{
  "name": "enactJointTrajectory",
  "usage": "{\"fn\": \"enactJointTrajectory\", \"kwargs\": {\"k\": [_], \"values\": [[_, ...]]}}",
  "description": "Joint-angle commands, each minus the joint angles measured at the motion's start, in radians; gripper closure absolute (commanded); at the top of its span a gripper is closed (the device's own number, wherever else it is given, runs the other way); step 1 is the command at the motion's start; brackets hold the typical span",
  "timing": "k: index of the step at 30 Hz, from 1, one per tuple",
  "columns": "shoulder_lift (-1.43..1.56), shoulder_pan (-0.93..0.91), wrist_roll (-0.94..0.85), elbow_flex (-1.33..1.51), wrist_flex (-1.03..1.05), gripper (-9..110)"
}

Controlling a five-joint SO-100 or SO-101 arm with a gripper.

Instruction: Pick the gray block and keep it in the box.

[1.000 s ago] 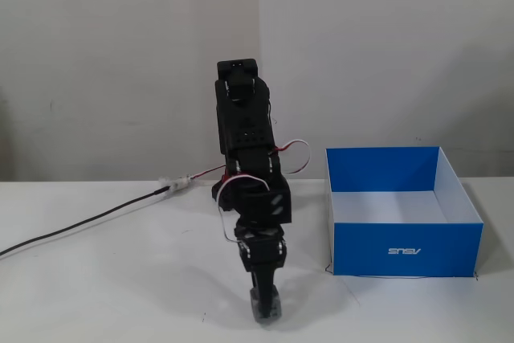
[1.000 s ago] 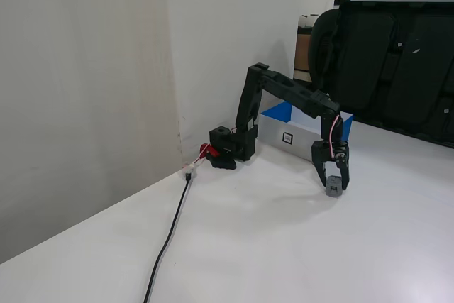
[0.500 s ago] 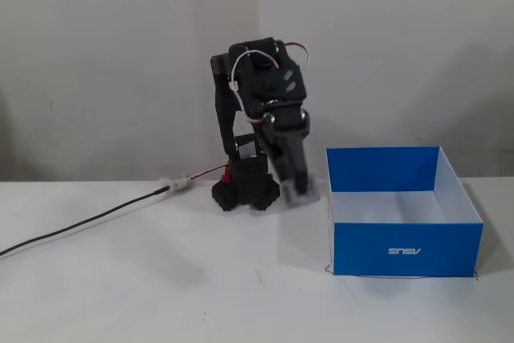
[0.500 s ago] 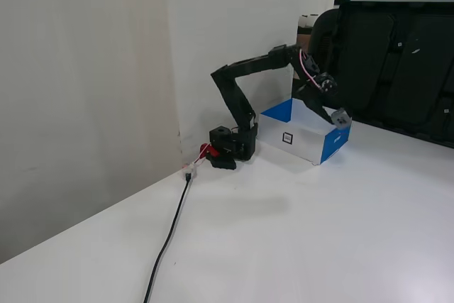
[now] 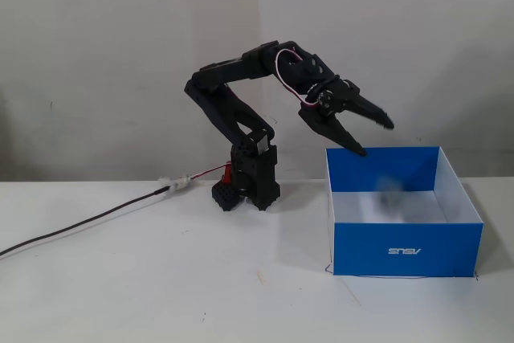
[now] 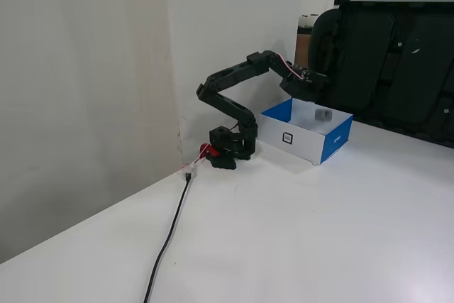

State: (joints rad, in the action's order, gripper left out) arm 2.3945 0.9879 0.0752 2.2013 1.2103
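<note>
The fingers are spread apart and hold nothing, poised above the box on the tabletop. The gray block shows as a blur inside the box, seemingly dropping or just landed, so the task looks nearly done

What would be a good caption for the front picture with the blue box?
Open gripper above the box, gray block blurred inside it.

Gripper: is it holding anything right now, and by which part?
Nothing is held. The gripper is open above the box; the gray block appears blurred inside the box, apart from the fingers.
</note>
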Motion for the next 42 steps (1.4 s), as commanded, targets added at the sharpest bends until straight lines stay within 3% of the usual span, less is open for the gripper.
{"fn": "enactJointTrajectory", "kwargs": {"k": [1,3,8,15,22,30,36,42], "values": [[0.094,0.002,0.005,0.014,-0.044,68],[0.106,-0.02,0.008,0.011,-0.044,71],[0.066,-0.235,0.011,-0.1,0.0,101],[-0.029,-0.594,0.011,-0.158,0.021,101],[0.135,-0.842,-0.015,0.123,-0.209,101],[0.541,-0.904,-0.114,0.557,-0.374,101],[1.015,-0.913,-0.173,0.847,-0.272,101],[1.032,-0.922,-0.176,0.881,-0.252,101]]}}
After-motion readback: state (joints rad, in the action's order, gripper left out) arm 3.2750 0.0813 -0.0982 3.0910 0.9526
